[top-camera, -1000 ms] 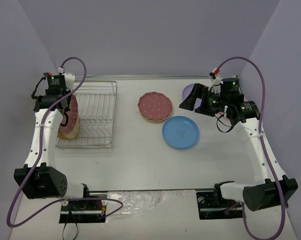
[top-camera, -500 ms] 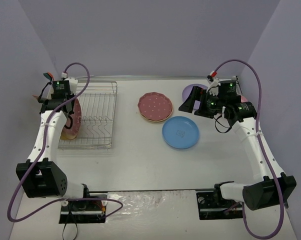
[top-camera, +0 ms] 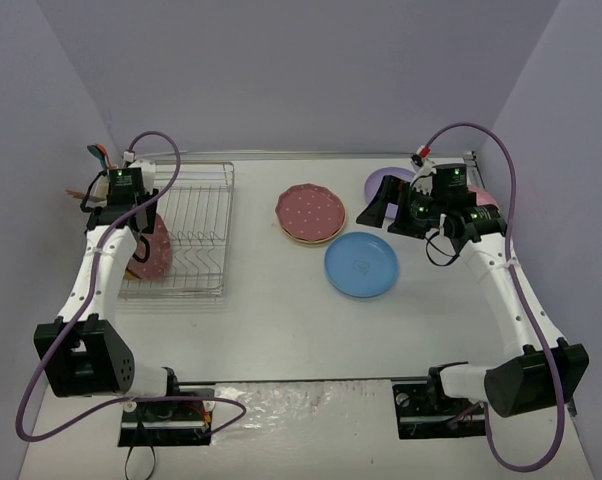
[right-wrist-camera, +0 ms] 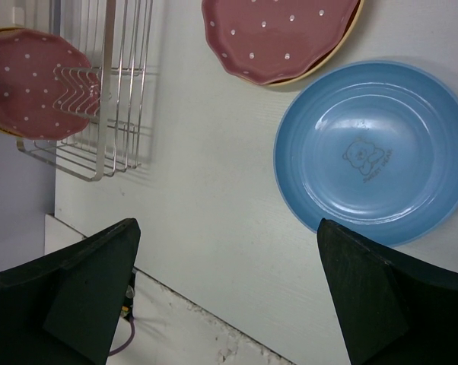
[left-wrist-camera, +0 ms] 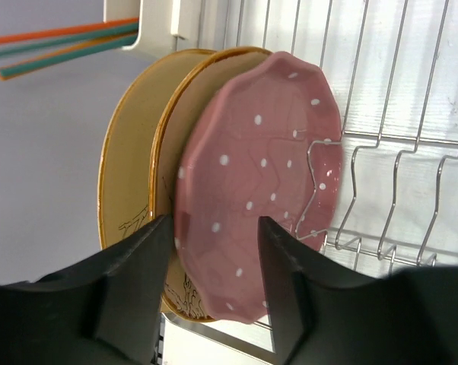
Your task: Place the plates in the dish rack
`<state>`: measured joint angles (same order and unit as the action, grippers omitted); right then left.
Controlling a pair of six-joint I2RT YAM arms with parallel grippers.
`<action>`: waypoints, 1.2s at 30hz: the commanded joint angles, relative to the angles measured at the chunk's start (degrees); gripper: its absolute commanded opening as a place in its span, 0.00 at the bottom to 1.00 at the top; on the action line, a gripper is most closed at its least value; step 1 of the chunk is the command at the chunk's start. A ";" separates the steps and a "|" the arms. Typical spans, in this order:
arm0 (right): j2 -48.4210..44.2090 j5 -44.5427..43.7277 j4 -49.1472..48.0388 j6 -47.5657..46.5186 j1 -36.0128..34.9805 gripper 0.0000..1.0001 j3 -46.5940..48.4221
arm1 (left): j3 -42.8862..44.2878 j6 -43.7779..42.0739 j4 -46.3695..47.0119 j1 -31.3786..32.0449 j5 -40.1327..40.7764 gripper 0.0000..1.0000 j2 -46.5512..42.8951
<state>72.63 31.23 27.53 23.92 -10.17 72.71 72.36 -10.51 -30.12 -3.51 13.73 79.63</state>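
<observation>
Left wrist view: the left hand (left-wrist-camera: 214,224) is open, one finger on either side of the lower rim of the dark pink speckled plate (left-wrist-camera: 259,190). That plate stands in the dish rack (left-wrist-camera: 396,198), just beside two tan plates (left-wrist-camera: 130,167). Risk: a finger catching the rim could tip the plate off its tines. The right hand (right-wrist-camera: 227,228) is open and empty near the blue plate (right-wrist-camera: 373,152). The white bench (top-camera: 281,330) looks smooth, and lilac walls (top-camera: 301,70) enclose it.

The left tool (left-wrist-camera: 214,224) has released the dark pink speckled plate (left-wrist-camera: 259,190) into the dish rack (top-camera: 193,205) but not yet drawn back.
</observation>
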 commanded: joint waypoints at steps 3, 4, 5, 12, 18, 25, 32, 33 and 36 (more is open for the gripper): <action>2.79 -3.61 -5.59 0.31 -0.35 1.00 0.31 | 4.34 2.13 2.82 -0.27 1.56 0.60 -4.72; 3.20 -4.46 -6.22 0.45 -0.48 1.00 0.26 | 4.84 2.81 2.32 -0.27 1.20 0.63 -5.40; 3.96 -5.40 -6.81 0.51 -0.85 1.00 0.42 | 5.58 3.51 1.64 -0.24 0.61 0.66 -6.07; 13.34 -18.95 -9.07 -0.99 -9.16 0.93 6.40 | 12.45 14.56 -9.18 -0.10 -6.62 0.85 -11.53; 26.54 -30.67 -9.29 -4.60 -14.42 0.80 13.65 | 8.01 22.20 -18.38 -0.01 -12.05 0.93 -20.19; 35.17 -29.69 -14.84 -15.56 -19.43 0.58 18.98 | -0.26 25.24 -22.04 0.13 -18.94 0.97 -28.72; 42.69 -22.07 -17.24 -28.92 -23.72 0.53 24.68 | -6.27 26.08 -22.10 0.26 -20.19 0.97 -32.19; 43.60 -21.72 -17.24 -29.57 -24.13 0.52 25.57 | -6.52 26.24 -22.20 0.29 -20.38 0.97 -32.35; 46.44 -21.30 -17.24 -31.51 -25.63 0.49 27.78 | -6.88 26.63 -22.39 0.39 -20.59 0.97 -32.57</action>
<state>116.90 7.54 12.90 -0.95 -34.12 96.39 63.92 14.25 -53.92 -3.44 -5.47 47.41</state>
